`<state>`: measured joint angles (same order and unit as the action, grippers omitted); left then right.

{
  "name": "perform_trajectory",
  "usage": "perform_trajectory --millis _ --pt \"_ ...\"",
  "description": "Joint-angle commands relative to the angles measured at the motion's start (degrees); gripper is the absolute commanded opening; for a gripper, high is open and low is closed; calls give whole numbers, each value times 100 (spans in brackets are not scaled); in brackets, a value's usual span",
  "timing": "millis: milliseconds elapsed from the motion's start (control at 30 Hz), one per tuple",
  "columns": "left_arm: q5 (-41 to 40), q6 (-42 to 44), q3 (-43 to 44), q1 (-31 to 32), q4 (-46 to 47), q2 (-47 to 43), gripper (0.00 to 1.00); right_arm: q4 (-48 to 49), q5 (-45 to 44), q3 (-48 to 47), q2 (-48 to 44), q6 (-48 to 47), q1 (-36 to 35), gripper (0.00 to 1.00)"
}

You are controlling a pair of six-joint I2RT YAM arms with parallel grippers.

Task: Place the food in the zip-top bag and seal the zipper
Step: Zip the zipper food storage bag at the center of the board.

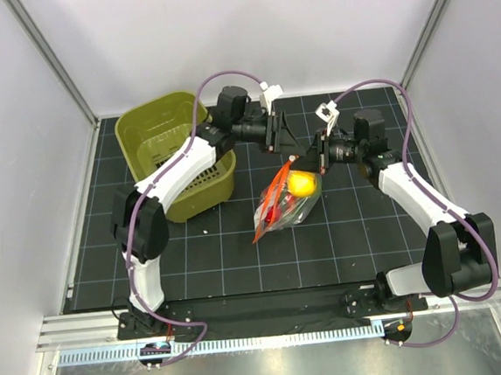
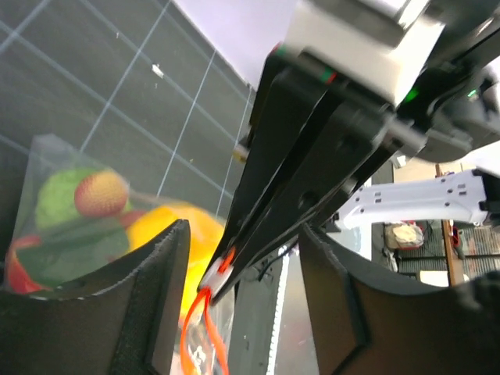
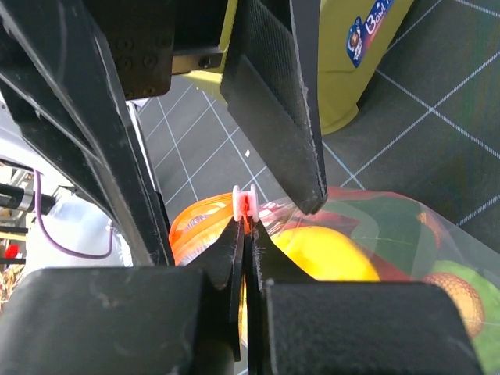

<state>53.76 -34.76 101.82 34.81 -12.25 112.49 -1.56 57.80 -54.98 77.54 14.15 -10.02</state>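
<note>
zip-top bag (image 1: 285, 204) sat mid-table, right of basket (image 1: 173, 155), food (image 1: 301, 184) inside. right gripper (image 3: 245, 234) pinched zipper (image 3: 245, 205). left gripper (image 2: 242, 258) spread, straddling it. film looked limp and slippery; stiffer zipper strip judged best hold.

Olive basket (image 1: 154, 143) partly hidden behind the left arm (image 1: 179, 172), zip-top bag (image 2: 70, 226) cut off by the left gripper (image 2: 241, 234) fingers, food (image 2: 100, 193) inside blurred.

Your top camera looks down on the whole counter (image 1: 196, 262) from behind; both wrist cameras press close, sharing the bag (image 1: 283, 207) with it.
</note>
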Motion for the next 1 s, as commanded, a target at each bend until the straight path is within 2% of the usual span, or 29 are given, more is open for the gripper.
perform_trajectory --millis 0,133,267,433,667,700,800,967 --pt "-23 321 -241 -18 214 -578 63 -212 143 -267 -143 -307 -35 1" --pt "20 374 -321 -18 162 -605 63 -195 170 -241 -134 -290 -26 1" --pt "65 347 -312 -27 135 -579 56 -178 179 -232 -151 -290 -35 1" --pt "74 400 -434 -27 48 -649 60 -143 205 -232 -125 -290 -26 1" --pt "-40 690 -461 -18 -330 -675 59 -20 311 -276 -107 -220 -35 1" --pt "-32 725 -470 -27 -383 -667 54 -2 319 -276 -99 -203 -35 1" --pt "-41 743 -479 -18 -436 -658 48 16 328 -259 -98 -194 -35 1" --pt "-93 796 -558 -27 -515 -754 54 33 328 -232 -134 -194 -26 1"
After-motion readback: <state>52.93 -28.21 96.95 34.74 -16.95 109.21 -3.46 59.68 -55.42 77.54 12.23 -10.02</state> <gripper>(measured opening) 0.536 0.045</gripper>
